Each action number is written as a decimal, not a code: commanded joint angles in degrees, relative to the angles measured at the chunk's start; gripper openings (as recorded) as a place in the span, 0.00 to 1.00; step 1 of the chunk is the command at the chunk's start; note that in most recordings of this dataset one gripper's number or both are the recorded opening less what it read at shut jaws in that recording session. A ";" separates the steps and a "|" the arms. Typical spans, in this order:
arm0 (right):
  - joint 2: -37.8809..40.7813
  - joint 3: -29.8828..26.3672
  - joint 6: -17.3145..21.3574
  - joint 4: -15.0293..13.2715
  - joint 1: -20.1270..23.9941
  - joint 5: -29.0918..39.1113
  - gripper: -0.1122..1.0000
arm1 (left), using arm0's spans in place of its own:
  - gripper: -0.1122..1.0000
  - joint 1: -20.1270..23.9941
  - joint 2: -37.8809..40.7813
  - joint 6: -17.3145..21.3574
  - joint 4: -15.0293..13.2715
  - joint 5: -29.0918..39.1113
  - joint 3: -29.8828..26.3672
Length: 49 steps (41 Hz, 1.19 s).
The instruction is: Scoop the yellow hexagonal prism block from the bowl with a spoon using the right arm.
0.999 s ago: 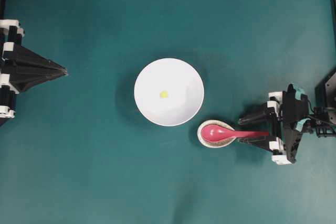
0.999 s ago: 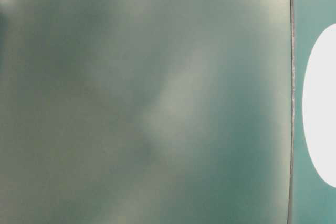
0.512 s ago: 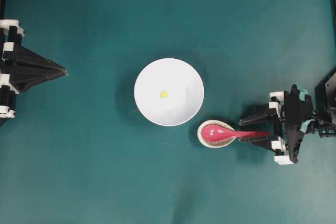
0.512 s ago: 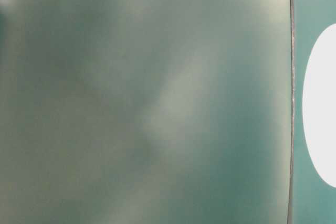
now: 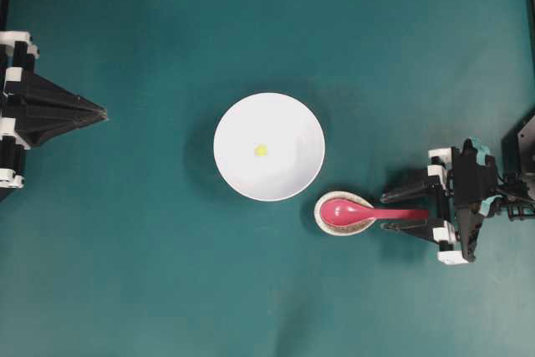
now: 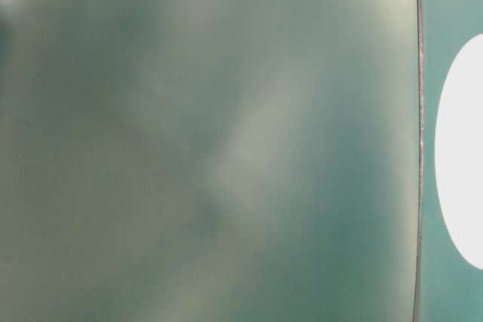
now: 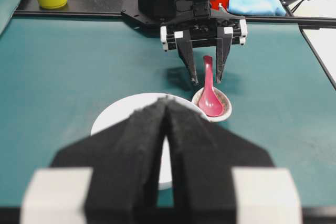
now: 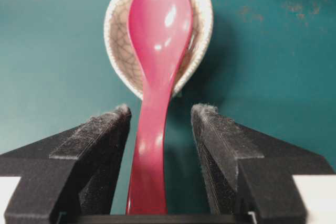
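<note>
- Overhead view: the big plain white bowl (image 5: 268, 146) sits about mid-counter (image 5: 167, 273) on the teal surface, and the yellow hexagonal prism block (image 5: 261, 150) is a tiny bright speck just left of the bowl's centre. It's too small here to make out the facets.
- Just beside the bowl's lower right rim there's a small speckled spoon rest (image 5: 322, 221) with the glossy pink-red spoon (image 5: 368, 211) lying in it, scoop on the rest, short straight handle pointing right.
- The right gripper (image 5: 391, 211) is parked around that handle, jaws spread wide with one finger on each side. The left gripper (image 5: 102, 112) sits way off at the left edge, pointed tips pressed together, holding nothing.
- Table-level view: mostly a blurry grey-green haze. Only a white curved slice of the bowl (image 6: 460, 148) shows at the right edge.
- Left wrist view: the left jaws are closed together in the foreground, partly covering the bowl (image 7: 113, 119). Behind it the spoon (image 7: 209, 90) lies in the rest (image 7: 226, 106), and the right arm's two black fingers (image 7: 188, 59) hang either side of the handle.
- Right wrist view: a close look at the spoon (image 8: 155, 56), with its deep oval scoop, shiny highlights and crackle-glazed rest (image 8: 118, 40) underneath. The handle runs between the padded fingers (image 8: 100, 140) with a visible gap on both sides, so nothing is gripped.
</note>
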 commanded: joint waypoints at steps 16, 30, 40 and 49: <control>-0.53 -0.70 -1.14 -0.09 0.26 -0.79 0.60 | 0.11 0.09 0.26 0.00 0.09 -0.26 -1.58; -0.53 -0.70 -1.23 -0.09 0.26 -1.23 0.60 | 0.11 0.09 0.26 0.00 0.09 -0.26 -1.58; -0.53 -0.70 -1.32 -0.09 0.26 -1.23 0.55 | 0.11 0.00 0.26 0.00 0.09 -0.26 -1.58; -0.53 -0.79 -1.41 -0.18 0.26 -1.85 0.41 | 0.11 0.00 0.26 0.00 0.09 -0.26 -1.58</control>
